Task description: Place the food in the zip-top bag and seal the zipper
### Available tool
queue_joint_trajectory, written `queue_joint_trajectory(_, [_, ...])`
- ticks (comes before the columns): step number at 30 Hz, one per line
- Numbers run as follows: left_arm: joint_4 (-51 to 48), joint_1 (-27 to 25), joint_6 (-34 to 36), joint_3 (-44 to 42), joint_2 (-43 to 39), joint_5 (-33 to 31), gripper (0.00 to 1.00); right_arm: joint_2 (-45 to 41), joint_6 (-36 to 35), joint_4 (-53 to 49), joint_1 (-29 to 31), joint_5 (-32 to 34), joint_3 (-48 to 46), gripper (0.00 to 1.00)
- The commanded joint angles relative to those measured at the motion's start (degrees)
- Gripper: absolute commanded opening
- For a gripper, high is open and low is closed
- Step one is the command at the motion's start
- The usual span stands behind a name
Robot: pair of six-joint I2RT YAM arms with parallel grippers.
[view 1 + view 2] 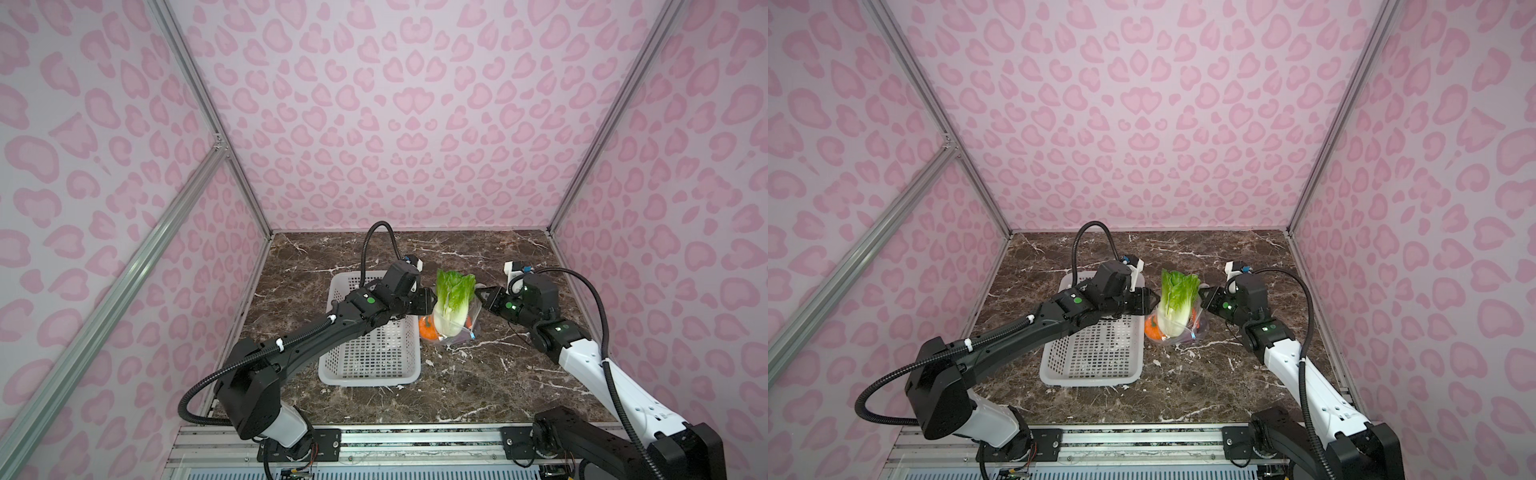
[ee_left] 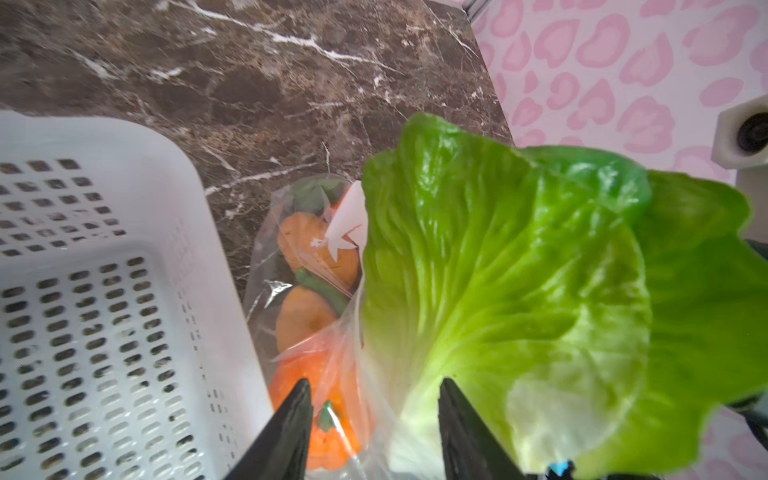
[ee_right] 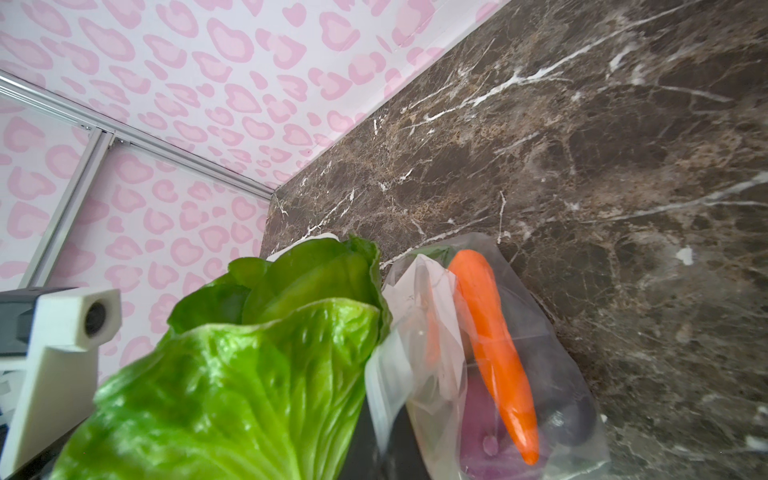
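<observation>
Lettuce (image 1: pixel 453 303) upright, base in mouth of zip-top bag (image 3: pixel 561 374), leaves sticking out; carrot (image 3: pixel 490 340) inside. Bag on desk (image 1: pixel 478 382) just beside basket (image 1: pixel 374 361). Left fingers (image 2: pixel 291 424) half apart astride bag film, no clear grip. Right fingers (image 1: pixel 485 297) closed, pinching bag's mouth edge

Soft even light, faint shadows, top views bowed at edges, wrist cams blurry close-up, sheen on lettuce (image 2: pixel 498 270)

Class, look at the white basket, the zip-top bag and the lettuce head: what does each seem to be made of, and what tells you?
Basket: rigid moulded plastic, matte white, punched slots. Zip-top bag: thin clear film, glossy, crinkled, contents showing through. Lettuce head: probably soft plastic or rubber; waxy sheen, moulded veins.
</observation>
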Motion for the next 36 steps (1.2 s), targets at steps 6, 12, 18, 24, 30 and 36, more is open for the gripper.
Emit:
queue_joint_trajectory(6, [-1.13,0.20,-4.72,0.54,4.08,6.90,0.42,-0.92,-1.58,2.08,0.42,0.92,-1.14,0.00])
queue_joint_trajectory(12, [-0.27,0.09,-5.24,0.29,4.03,6.68,0.38,-0.99,-2.28,1.95,0.49,1.09,-1.30,0.00])
queue_joint_trajectory(18, [0.98,0.01,-6.13,1.45,5.71,9.36,0.29,-1.42,-2.48,2.17,0.53,1.71,-1.85,0.00])
queue_joint_trajectory(24, [1.77,-0.35,-7.06,0.93,6.57,10.77,0.20,-1.77,-2.66,2.10,0.61,2.40,-2.49,0.00])
queue_joint_trajectory(30, [1.25,-0.27,-6.59,1.53,6.39,10.45,0.04,-2.13,-2.82,2.67,0.61,2.63,-3.15,0.00])
queue_joint_trajectory(36, [0.86,-0.33,-3.96,1.81,4.33,8.21,0.04,-3.21,-4.14,4.89,0.54,2.13,-4.45,0.00])
